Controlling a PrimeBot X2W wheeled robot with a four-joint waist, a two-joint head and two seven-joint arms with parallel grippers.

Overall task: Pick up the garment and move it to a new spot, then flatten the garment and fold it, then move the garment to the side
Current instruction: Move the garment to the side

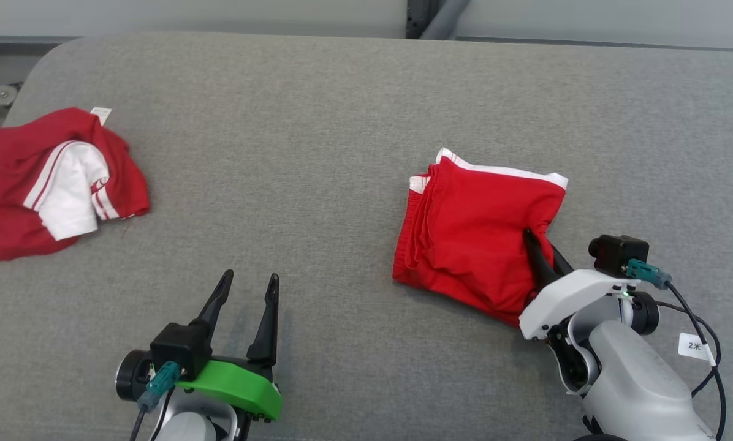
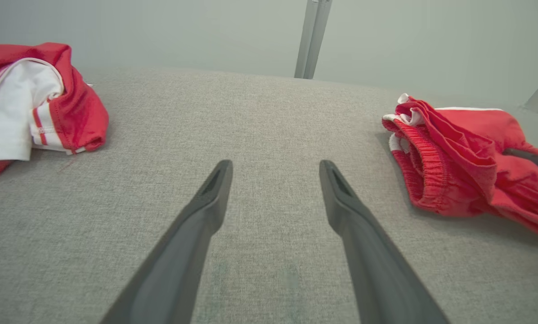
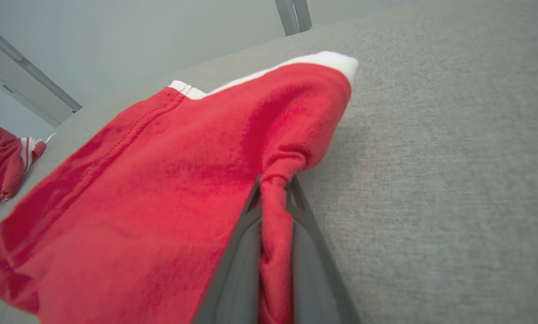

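The red shorts (image 1: pixel 470 226) with white trim lie at about 3 o'clock in the head view, on the grey cloth-covered desk (image 1: pixel 317 122). They are doubled into a compact stack, with the elastic waistband layers showing along the 9 o'clock edge and the white hem along the 12 o'clock edge. By that shape the flattening and folding look done, though the stack is a little rumpled.

The right gripper (image 1: pixel 539 245) comes in from 5 o'clock. Its jaws pinch a bunched ridge of the red cloth at the stack's near right edge, and the right wrist view shows the fabric gathered tightly between the two dark fingers. This looks like the grasp for the last step, carrying the folded shorts off to the side, which is what remains.

The left gripper (image 1: pixel 250 277) sits at 7 o'clock, well apart from the shorts, over bare desk, with jaws spread and nothing between them. A crumpled red-and-white jersey (image 1: pixel 54 184) lies at 9 o'clock, near the desk's edge.
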